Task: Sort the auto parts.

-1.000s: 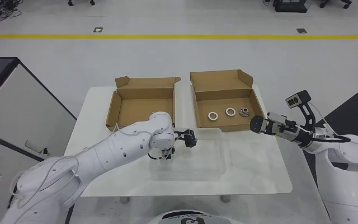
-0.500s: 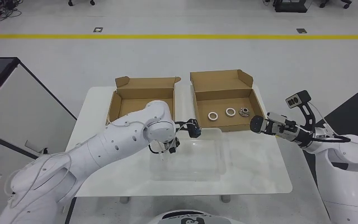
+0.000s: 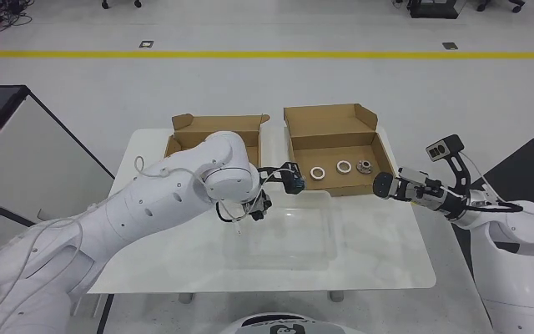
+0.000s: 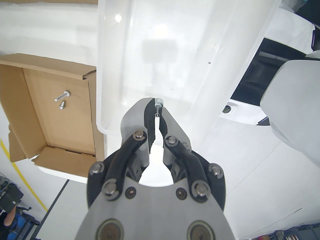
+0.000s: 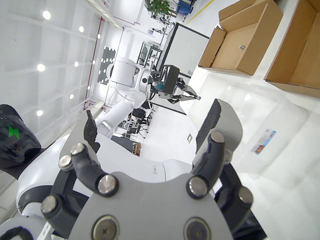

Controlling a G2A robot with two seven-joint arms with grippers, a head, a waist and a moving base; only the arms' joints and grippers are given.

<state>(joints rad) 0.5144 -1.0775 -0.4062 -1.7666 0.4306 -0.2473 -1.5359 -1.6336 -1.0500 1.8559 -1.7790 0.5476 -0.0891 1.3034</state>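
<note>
Left claw (image 4: pixel 157 111) clenched on small bolt (image 4: pixel 158 104), shank lying along the fingers, head past the tips. I judge the box (image 4: pixel 75 131) with two fasteners (image 4: pixel 62 96), just left of this claw, comes next. Right claw (image 5: pixel 153 109) released, well apart.

Silver bolt (image 4: pixel 158 104), brown cardboard box (image 4: pixel 67 121)
</note>
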